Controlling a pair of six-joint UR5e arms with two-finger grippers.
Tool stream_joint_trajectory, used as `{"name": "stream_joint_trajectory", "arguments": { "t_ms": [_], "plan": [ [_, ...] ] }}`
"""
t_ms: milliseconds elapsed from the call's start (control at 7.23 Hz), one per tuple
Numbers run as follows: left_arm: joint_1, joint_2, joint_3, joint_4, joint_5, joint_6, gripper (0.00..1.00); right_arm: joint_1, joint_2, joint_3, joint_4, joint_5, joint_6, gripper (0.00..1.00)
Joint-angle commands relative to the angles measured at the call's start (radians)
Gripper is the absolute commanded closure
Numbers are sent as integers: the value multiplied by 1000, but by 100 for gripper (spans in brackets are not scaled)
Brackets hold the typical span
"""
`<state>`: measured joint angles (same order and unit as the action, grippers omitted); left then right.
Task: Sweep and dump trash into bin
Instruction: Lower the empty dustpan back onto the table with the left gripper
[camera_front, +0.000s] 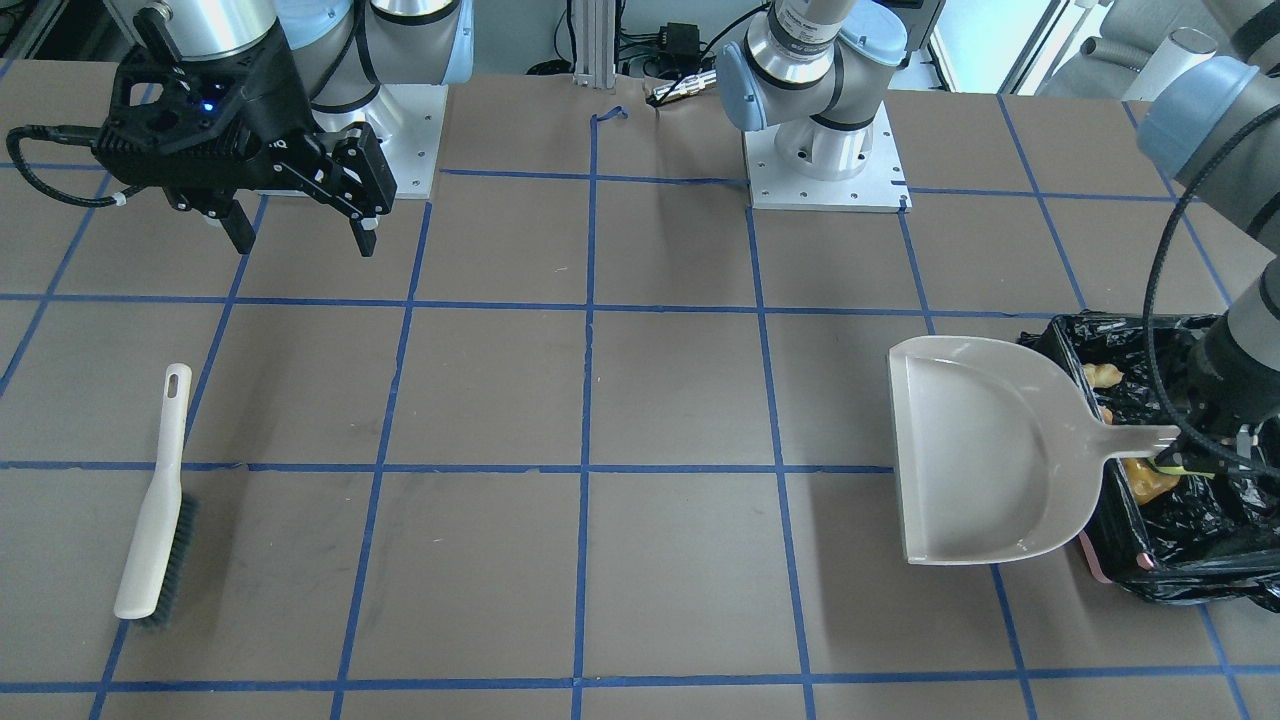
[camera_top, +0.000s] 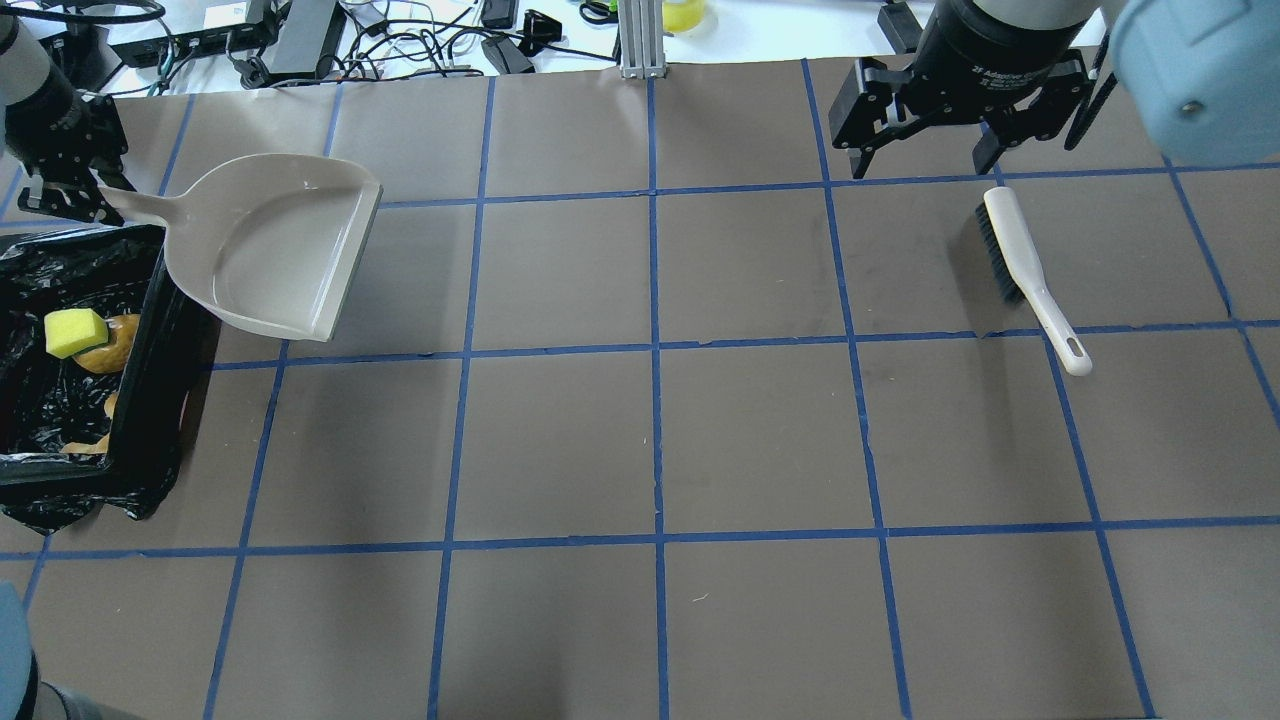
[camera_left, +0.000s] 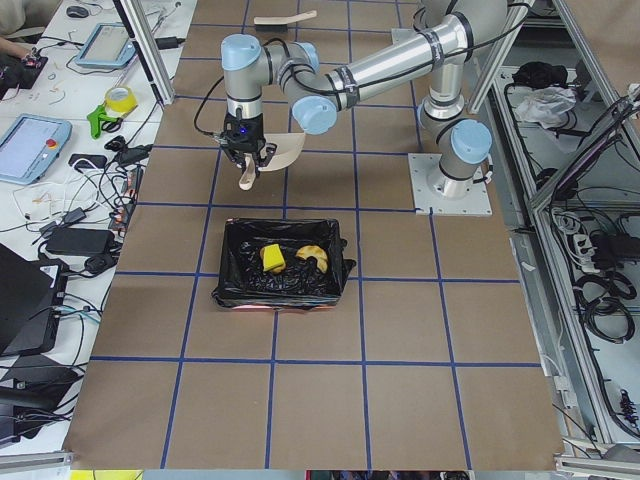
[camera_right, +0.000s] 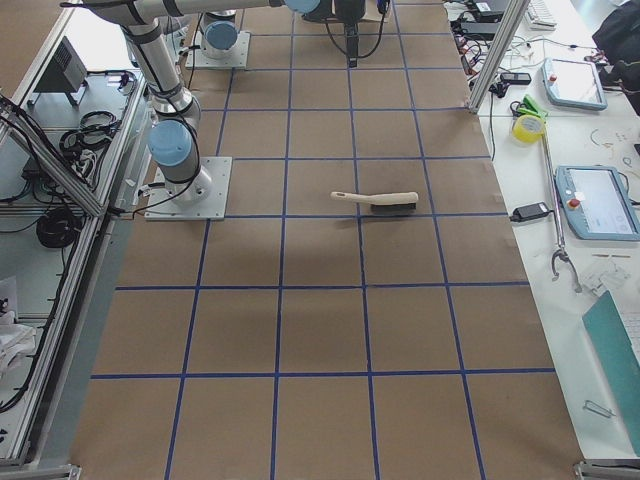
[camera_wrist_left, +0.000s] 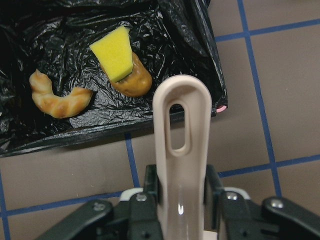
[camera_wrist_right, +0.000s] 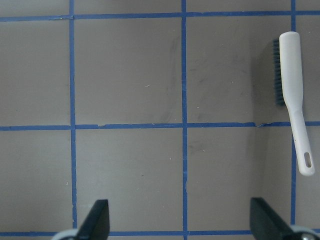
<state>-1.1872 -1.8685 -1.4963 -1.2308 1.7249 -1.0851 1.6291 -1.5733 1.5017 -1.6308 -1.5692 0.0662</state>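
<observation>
Pinching the dustpan (camera_wrist_left: 180, 130) by its handle with the left gripper (camera_wrist_left: 181, 186), bottom centre of the left wrist view. Lay just beyond in the black-lined bin (camera_wrist_left: 212, 75), upper left: yellow wedge (camera_wrist_left: 115, 54) touching amber blob (camera_wrist_left: 136, 85), pale crescent (camera_wrist_left: 57, 102) apart. Hung spread above the table (camera_top: 650, 440), overhead view's upper right, near the brush (camera_top: 1010, 255): right gripper (camera_top: 925, 160).

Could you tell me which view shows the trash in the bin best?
The left wrist-mounted view: yellow wedge, amber blob and crescent all lie unobstructed. Overhead and exterior left show them smaller; front-facing only glimpses; the rest nothing.
</observation>
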Motion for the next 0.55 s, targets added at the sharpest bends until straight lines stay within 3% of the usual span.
{"name": "stream_joint_trajectory", "arguments": {
  "t_ms": [0,415],
  "plan": [
    [-32,-50,1,83,-64,-30,100,0,-5,2,2,0,-2,0],
    [-97,-116,-1,169,-62,-78,100,0,-5,2,2,0,-2,0]
  ]
}}
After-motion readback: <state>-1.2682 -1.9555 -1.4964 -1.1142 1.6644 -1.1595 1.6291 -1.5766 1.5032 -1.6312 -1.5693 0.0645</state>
